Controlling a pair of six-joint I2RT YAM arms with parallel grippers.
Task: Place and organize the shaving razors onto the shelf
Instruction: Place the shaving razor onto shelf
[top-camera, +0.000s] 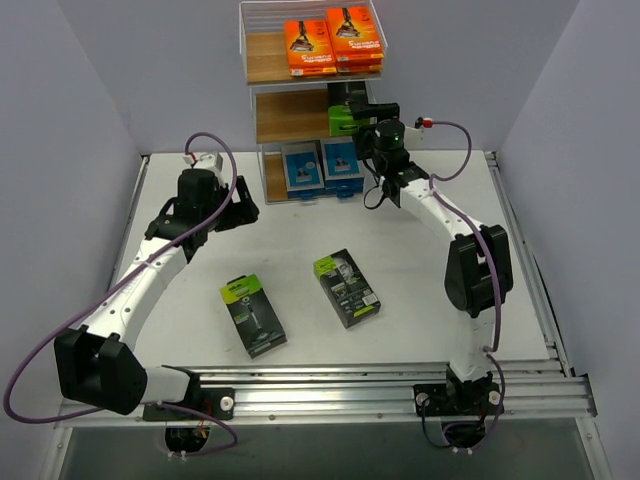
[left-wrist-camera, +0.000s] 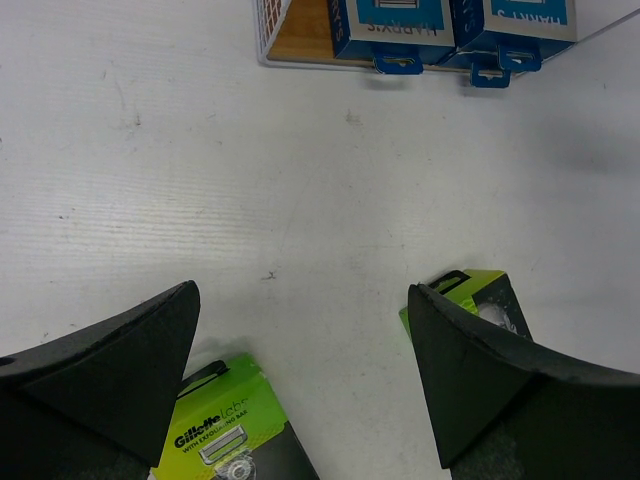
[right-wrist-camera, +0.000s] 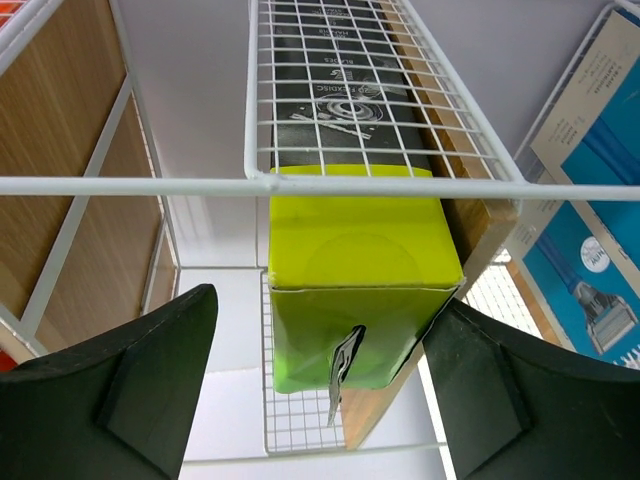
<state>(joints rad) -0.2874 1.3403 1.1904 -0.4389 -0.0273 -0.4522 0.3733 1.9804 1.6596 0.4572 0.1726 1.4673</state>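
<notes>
**Figure. Razor-shelving cell: overhead and two wrist views.**

The shelf (top-camera: 262, 60) stands at the upper centre of the overhead view.
- **Top tier:** this fenced tier carries the orange packs (top-camera: 333, 45).
- **Bottom tier:** the blue-and-white packs (top-camera: 322, 168) stand here side by side.
- **Middle tier:** one black-and-lime pack (right-wrist-camera: 360, 260) lies at the right end, its lime end overhanging the board.
- **On the table:** a left loose pack (top-camera: 253, 315) and a right loose pack (top-camera: 346, 288) lie flat at lower centre, well apart.

**Grippers.** The right gripper (right-wrist-camera: 325, 340) is at the middle tier, its fingers spread to either side of the shelved pack's lime end and clamping nothing. A gap shows at the left finger. Whether the right finger brushes the carton's corner cannot be settled from this angle. The left gripper (left-wrist-camera: 300, 370) is wide open and empty, hovering over the table with a loose pack showing beside each finger.

**Handling (judged).**
- The packs look light, flat and stiff, with smooth printed faces that may slide on the table.
- The best hold is probably across the narrow width, pinching the two long edges near mid-length.
- The thin hang tab at the lime end would likely bend, so it is a poor place to grip.
- A hard squeeze could dent the carton.

**Surface and room.** The table (top-camera: 430, 300) is white, level and faintly scuffed. Grey walls (top-camera: 90, 80) close in at left, right and back. A ribbed metal rail (top-camera: 380, 395) runs along the lower edge. Bare board shows at the left of the top and middle tiers.
</notes>
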